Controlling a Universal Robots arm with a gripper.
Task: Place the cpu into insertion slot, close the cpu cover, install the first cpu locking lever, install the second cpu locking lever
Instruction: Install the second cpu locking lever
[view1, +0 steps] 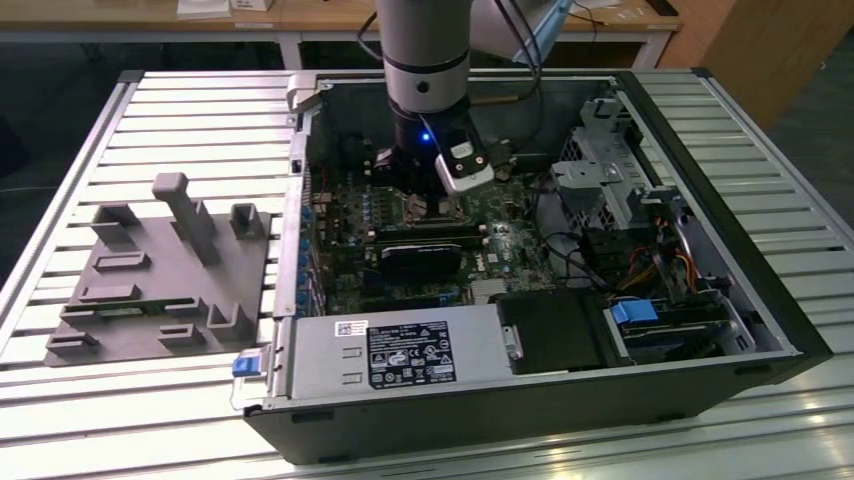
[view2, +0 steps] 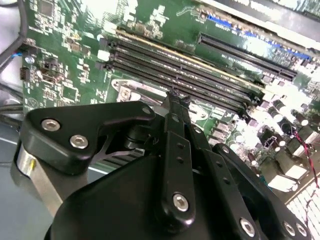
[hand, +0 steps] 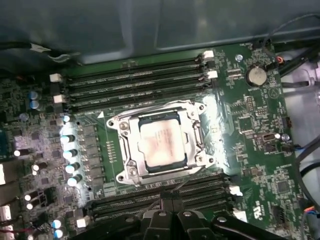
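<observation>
In the first wrist view the cpu (hand: 160, 145), a square chip with a silvery top, lies flat in the insertion slot (hand: 121, 176) between two banks of memory slots. The cpu cover (hand: 126, 142), a silvery frame, lies closed around it. A thin wire locking lever (hand: 192, 177) runs along the socket side nearest my gripper. My gripper (hand: 167, 201) hovers just off that side, with its black fingertips together. In the second wrist view the gripper (view2: 174, 96) tapers to a closed tip above the board. In the exterior view the gripper (view1: 430, 205) reaches down into the open computer case.
Long black memory slots (hand: 135, 85) flank the socket. A black heatsink block (view1: 424, 262) and a silver power supply (view1: 394, 355) sit nearer the case front, with drive cages (view1: 627, 180) at the exterior view's right. A grey fixture (view1: 154, 270) lies at the left.
</observation>
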